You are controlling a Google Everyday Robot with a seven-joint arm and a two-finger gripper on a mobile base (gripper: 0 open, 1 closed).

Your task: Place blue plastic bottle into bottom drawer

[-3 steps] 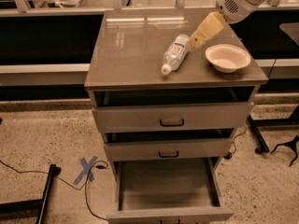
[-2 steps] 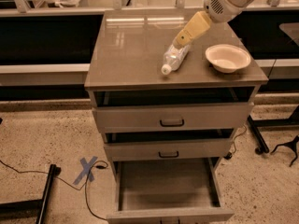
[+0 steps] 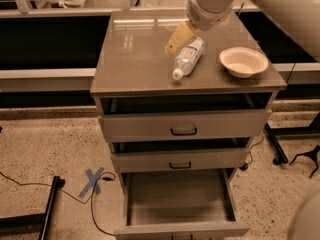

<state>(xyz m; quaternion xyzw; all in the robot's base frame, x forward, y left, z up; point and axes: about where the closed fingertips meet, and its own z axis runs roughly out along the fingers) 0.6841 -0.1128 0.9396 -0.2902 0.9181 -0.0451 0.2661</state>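
The blue plastic bottle lies on its side on the grey cabinet top, white cap towards the front, label facing up. My gripper, tan-coloured on a white arm, hangs well above the cabinet top over the bottle's base end. The bottom drawer is pulled out and open below, and its inside looks empty.
A cream round bowl sits on the cabinet top right of the bottle. Two shallower drawers with black handles are slightly pulled out above the bottom drawer. A blue tape cross and cables lie on the floor at the left.
My arm and gripper have swung left, from between the bowl and the bottle to above the bottle's base end. The bottle and bowl have not moved.
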